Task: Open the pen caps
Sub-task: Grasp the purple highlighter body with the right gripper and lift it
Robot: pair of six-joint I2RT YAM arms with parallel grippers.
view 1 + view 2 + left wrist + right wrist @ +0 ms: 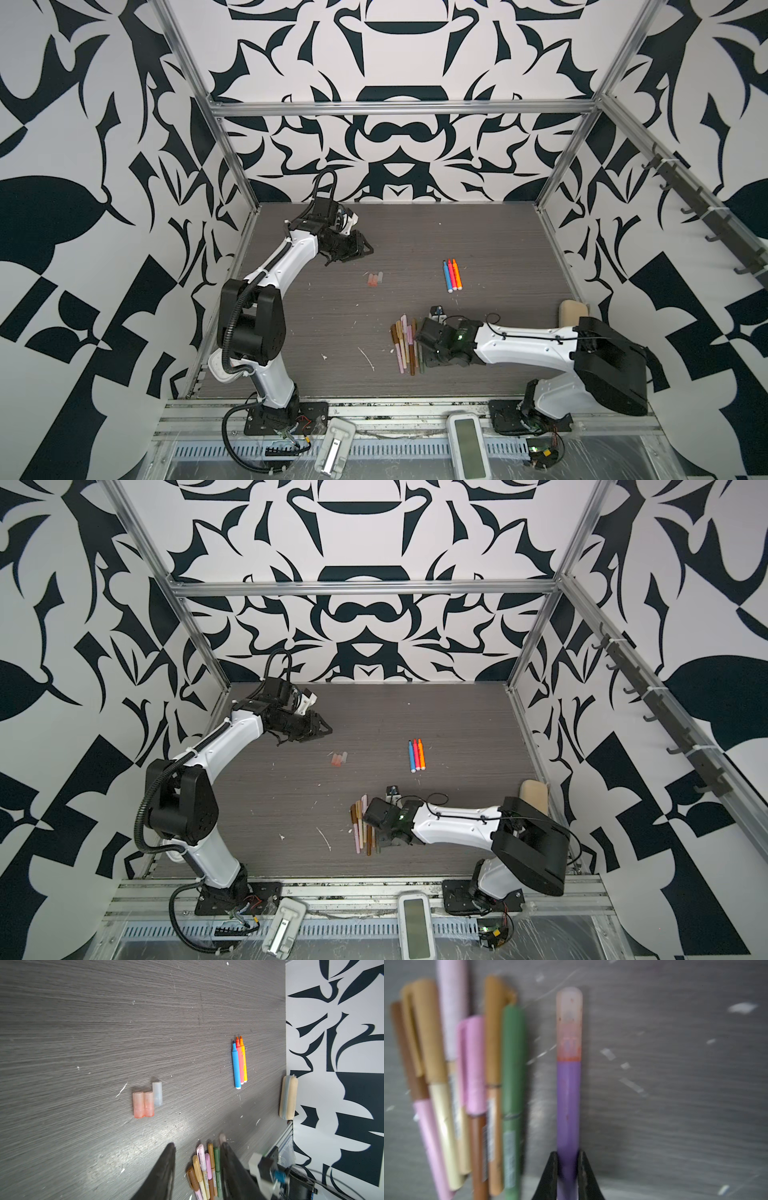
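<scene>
In the right wrist view my right gripper [568, 1153] is shut on the barrel of a purple pen [568, 1105], which still wears its translucent pinkish cap [569, 1022]. Beside it lies a bundle of slim capped pens [456, 1084] in brown, tan, pink and green, seen in both top views [405, 345] [365, 829]. Blue, red and orange pens [452, 275] [239, 1064] lie uncapped side by side. Three loose pen caps [375, 278] [146, 1103] rest left of them. My left gripper [365, 247] [198, 1144] hovers at the back left, open and holding nothing.
A beige block [573, 311] [287, 1097] leans against the right wall. White flecks [365, 358] are scattered over the grey wood-grain table. Two pale devices [334, 451] [467, 446] sit on the front rail below the table edge.
</scene>
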